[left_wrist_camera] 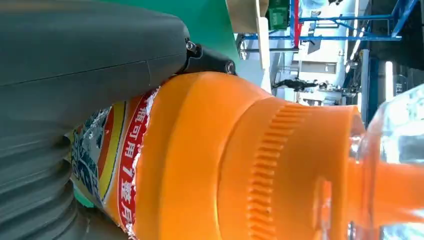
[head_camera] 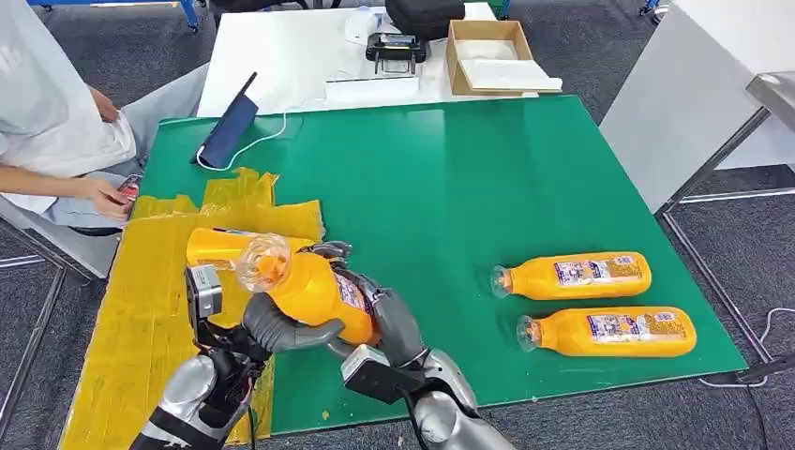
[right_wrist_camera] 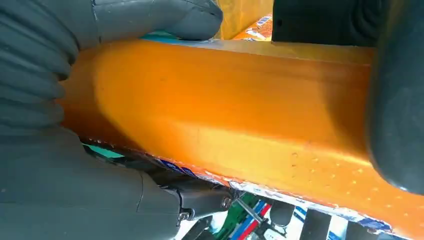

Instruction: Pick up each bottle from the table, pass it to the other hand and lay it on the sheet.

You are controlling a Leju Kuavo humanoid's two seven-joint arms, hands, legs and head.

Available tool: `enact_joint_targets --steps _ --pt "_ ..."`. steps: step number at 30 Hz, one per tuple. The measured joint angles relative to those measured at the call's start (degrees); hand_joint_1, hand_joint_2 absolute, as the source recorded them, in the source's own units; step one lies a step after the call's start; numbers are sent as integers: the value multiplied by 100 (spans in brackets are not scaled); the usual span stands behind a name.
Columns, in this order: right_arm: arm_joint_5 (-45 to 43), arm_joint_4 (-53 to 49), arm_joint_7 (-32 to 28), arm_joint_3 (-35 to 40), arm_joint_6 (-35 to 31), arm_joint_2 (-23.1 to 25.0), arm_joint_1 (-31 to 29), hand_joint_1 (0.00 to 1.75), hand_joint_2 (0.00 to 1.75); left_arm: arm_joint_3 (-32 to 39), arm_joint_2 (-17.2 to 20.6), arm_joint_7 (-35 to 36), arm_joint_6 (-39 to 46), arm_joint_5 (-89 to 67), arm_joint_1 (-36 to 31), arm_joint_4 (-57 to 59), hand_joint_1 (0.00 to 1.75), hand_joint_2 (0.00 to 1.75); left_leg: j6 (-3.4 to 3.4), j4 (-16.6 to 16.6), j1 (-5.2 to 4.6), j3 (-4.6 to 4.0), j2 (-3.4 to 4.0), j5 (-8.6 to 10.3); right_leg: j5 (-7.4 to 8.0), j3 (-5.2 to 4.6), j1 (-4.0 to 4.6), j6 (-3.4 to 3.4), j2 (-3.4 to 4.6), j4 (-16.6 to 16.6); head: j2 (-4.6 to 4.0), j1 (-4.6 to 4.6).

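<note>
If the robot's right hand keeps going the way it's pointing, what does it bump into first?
The right hand points up and left, gripping the held bottle together with the left hand. Straight on, it would probably first meet the bottle on the yellow sheet, just beyond; depth is hard to judge.

Glossy orange plastic bottle [head_camera: 314,291], crinkled yellow sheet [head_camera: 141,309], smooth green table [head_camera: 450,187] with a sheen

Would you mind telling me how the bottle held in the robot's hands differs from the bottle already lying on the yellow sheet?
The held bottle is off the table, gripped by the left hand and right hand; the sheet bottle lies flat on the yellow sheet, untouched. The held bottle's clear cap faces the camera; the sheet bottle is partly hidden behind it. Both are orange.
</note>
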Motion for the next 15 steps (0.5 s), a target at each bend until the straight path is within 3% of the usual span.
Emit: enact_joint_targets --steps 15 --pt "0 13 -2 37 7 4 0 175 175 2 0 -4 -4 11 3 0 175 175 0 0 0 0 0 0 0 0 0 0 0 0 0 0"
